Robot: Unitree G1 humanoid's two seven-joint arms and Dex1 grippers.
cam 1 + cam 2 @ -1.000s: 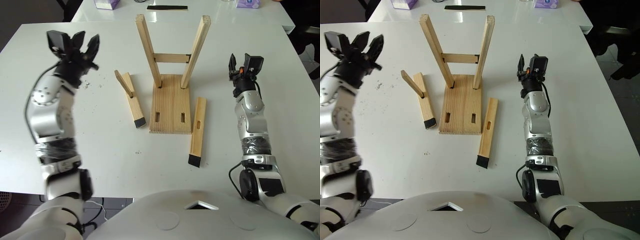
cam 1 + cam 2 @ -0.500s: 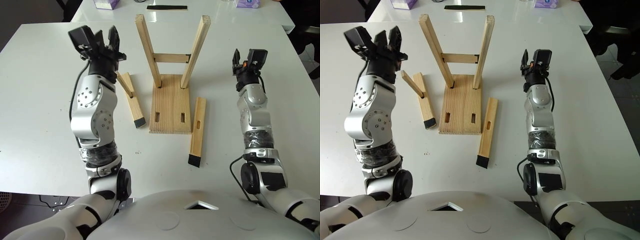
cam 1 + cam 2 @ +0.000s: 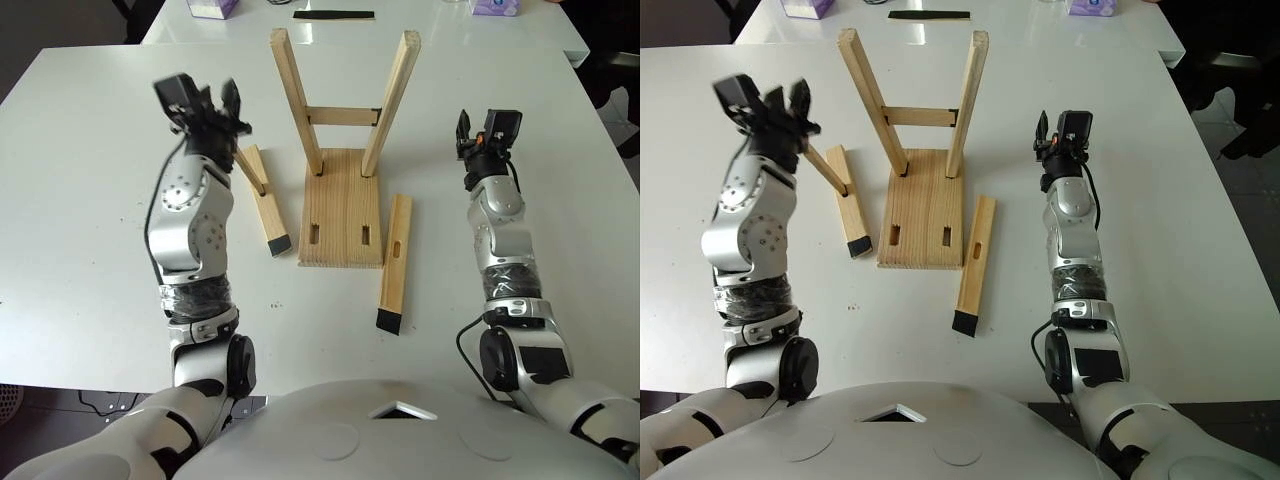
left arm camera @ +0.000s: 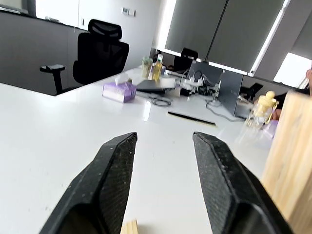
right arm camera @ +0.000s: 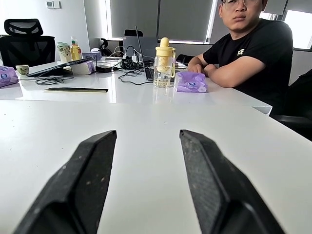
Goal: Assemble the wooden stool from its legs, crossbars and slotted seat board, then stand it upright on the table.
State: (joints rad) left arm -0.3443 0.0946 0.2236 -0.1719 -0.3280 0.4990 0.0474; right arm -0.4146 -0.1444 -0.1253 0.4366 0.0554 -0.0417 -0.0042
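Stool (image 3: 341, 205) between left claw (image 3: 214, 108), right claw (image 3: 476, 138)

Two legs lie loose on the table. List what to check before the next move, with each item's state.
1. Left gripper open and empty: ok.
2. Right gripper open and empty: ok.
3. Two legs and crossbar standing in board: ok.
4. Two near slots free: ok.
5. Second crossbar firm in left loose leg: cannot tell.
6. Right loose leg flat beside board, nothing on it: ok.
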